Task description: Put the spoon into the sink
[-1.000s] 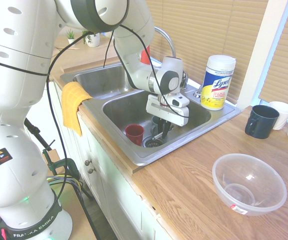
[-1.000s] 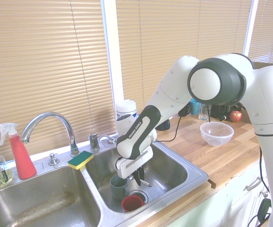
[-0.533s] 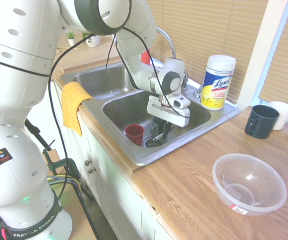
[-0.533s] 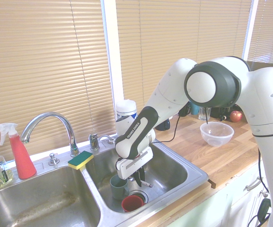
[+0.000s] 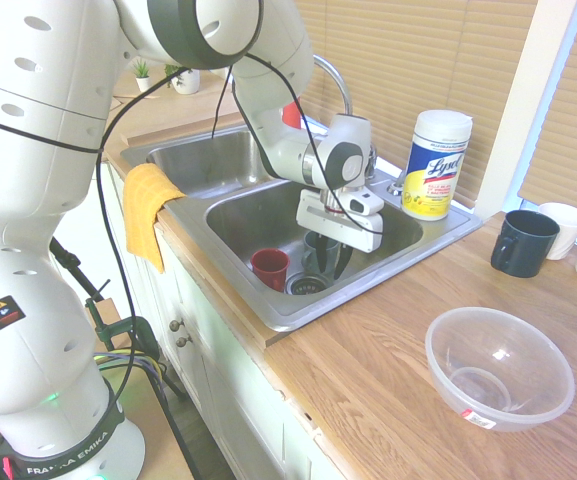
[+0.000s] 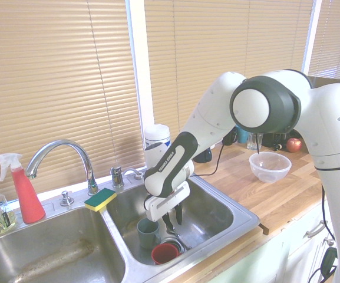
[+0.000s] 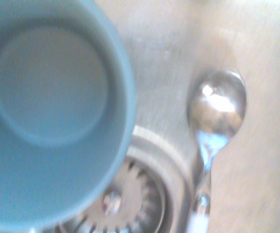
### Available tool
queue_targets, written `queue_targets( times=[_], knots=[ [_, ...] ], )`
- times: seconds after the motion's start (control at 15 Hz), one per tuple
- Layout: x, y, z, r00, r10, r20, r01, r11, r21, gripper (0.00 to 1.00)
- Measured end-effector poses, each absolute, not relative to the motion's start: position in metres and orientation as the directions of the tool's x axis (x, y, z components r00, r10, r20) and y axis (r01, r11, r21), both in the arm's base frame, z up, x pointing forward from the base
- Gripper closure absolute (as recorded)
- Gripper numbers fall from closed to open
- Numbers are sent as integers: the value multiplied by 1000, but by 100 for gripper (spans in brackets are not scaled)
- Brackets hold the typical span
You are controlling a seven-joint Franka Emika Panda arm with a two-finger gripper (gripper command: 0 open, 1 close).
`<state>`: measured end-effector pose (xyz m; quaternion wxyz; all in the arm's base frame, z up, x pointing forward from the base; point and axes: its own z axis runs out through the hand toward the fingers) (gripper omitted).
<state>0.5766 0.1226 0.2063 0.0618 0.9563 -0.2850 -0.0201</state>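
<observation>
The spoon (image 7: pixel 216 107) is shiny silver and lies on the steel floor of the sink (image 5: pixel 258 215), beside the round drain strainer (image 7: pixel 132 206). It shows clearly only in the wrist view. My gripper (image 5: pixel 332 264) hangs low inside the right basin (image 6: pixel 217 212), just above that spot. Its dark fingers (image 6: pixel 169 224) stand apart with nothing between them, so the gripper (image 6: pixel 173 220) is open. A teal cup (image 7: pixel 47 111) stands upright right next to the gripper.
A red cup (image 5: pixel 269 268) stands in the same basin near its front wall. A yellow cloth (image 5: pixel 146 210) hangs over the sink's edge. On the counter are a Lysol canister (image 5: pixel 435 163), a dark mug (image 5: pixel 523 242) and a clear bowl (image 5: pixel 498 368). The faucet (image 6: pixel 63 156) arches behind.
The fingers were shut on the spoon; they have parted and the gripper has stayed at about the same height. The spoon now lies free on the basin floor.
</observation>
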Motion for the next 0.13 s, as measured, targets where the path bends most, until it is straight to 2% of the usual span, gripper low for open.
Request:
queue_targets(
  times=[0.13],
  knots=[
    [564, 118, 241, 838, -542, 58, -545, -835, 69, 0]
  ],
)
